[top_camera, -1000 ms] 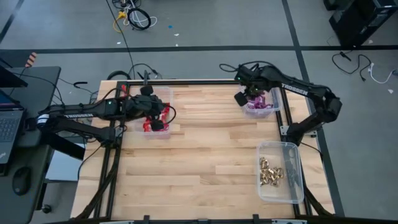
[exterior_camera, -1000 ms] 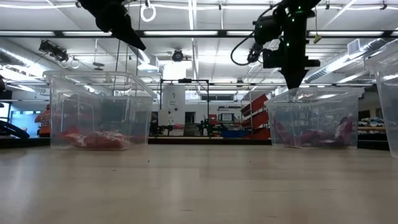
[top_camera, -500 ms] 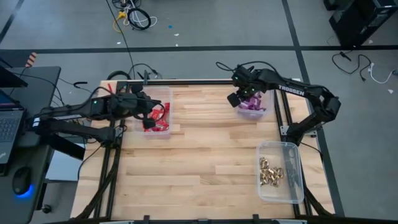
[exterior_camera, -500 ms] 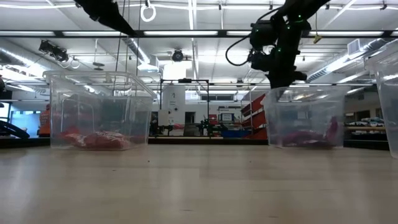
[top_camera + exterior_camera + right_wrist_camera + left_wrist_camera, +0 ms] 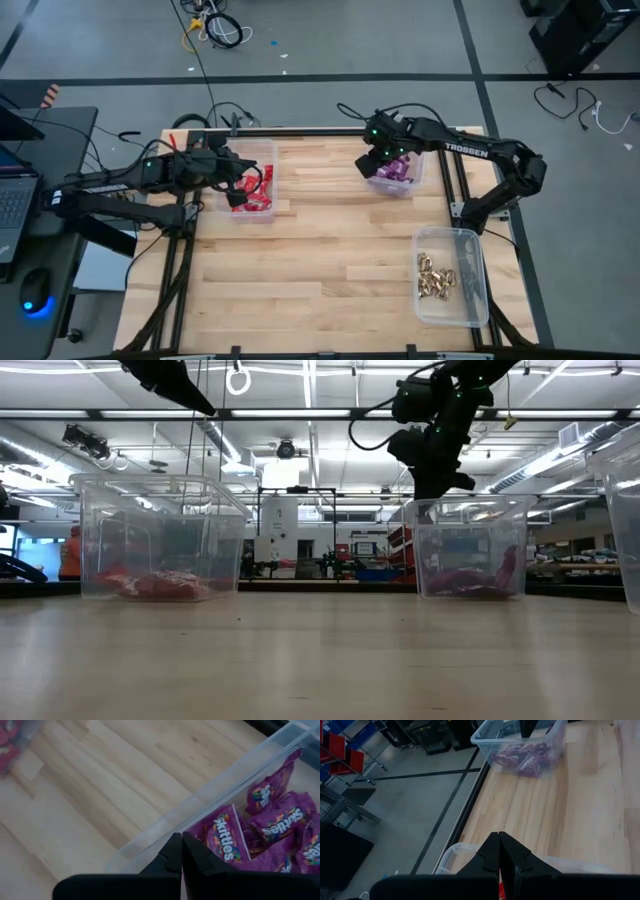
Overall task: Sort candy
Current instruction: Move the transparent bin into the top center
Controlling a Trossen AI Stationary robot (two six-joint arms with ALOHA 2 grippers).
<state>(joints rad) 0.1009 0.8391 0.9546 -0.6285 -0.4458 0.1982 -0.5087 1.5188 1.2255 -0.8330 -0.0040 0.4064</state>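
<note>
Wood table (image 5: 320,260) carries three clear bins, and the candy already sits sorted in them: gold pieces (image 5: 436,275) in the near-right bin (image 5: 478,285), red packets (image 5: 252,196) in the left bin (image 5: 266,150), purple packets (image 5: 392,170) in the far-right bin (image 5: 412,186). No candy shows loose on the wood, so the sorting looks finished or nearly so.

Biggest risk, in my judgement, lies with the far-right bin. The right gripper (image 5: 180,851) is clenched on nothing and hangs right at that bin's wall. A sideways sweep of the arm is already dragging the light plastic leftward across the table, and could tip purple packets out. The bin also stands near the table's far edge, so a shove that way could send it off.

Lesser risk: the left gripper (image 5: 498,851), also clenched and empty, hovers over the red bin's rim. A low retreat could clip the rim and slide that bin.

Only the high view shows all three bins and the gold pieces. The low view shows that the left arm hangs above its bin and the right fingertips reach below the far-right bin's rim, both clear of the wood, which the high view cannot tell. The right wrist view alone shows the lettering on the purple packets and how close the fingertips are to the wall.
</note>
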